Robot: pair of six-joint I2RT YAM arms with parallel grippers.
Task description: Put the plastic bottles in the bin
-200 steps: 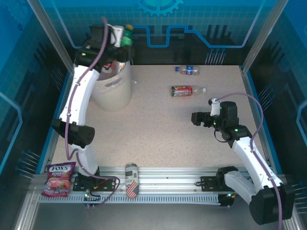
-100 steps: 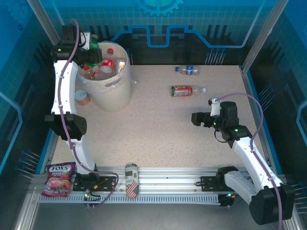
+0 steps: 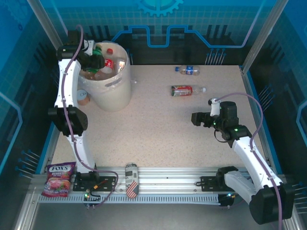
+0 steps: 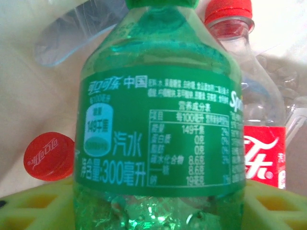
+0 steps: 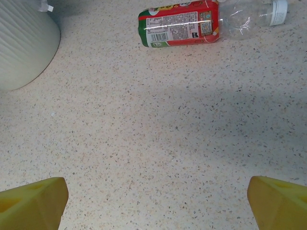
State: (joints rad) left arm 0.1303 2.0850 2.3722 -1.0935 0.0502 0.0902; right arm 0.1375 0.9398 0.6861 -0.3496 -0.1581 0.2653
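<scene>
My left gripper (image 3: 93, 56) hangs over the left side of the cream bin (image 3: 114, 93), letting go of a green bottle (image 3: 99, 51). In the left wrist view that green bottle (image 4: 158, 139) stands between my yellow fingers (image 4: 33, 206), which touch both its sides. Behind it, in the bin, lie a red-labelled bottle (image 4: 263, 148) and a red cap (image 4: 48, 155). Two plastic bottles lie on the table: a red-labelled one (image 3: 184, 90) (image 5: 180, 24) and a blue-labelled one (image 3: 190, 70). My right gripper (image 3: 195, 119) (image 5: 158, 201) hovers open over bare table, nearer than the red-labelled bottle.
A small grey-lidded container (image 3: 82, 97) sits left of the bin. A striped can (image 3: 131, 181) and a snack bag (image 3: 58, 179) lie on the front rail. The bin's wall (image 5: 24, 43) shows at the right wrist view's upper left. Glass walls enclose the table.
My left arm swung left from behind the bin and brought the green bottle down over the bin's mouth. The right arm and the table bottles have not moved.
</scene>
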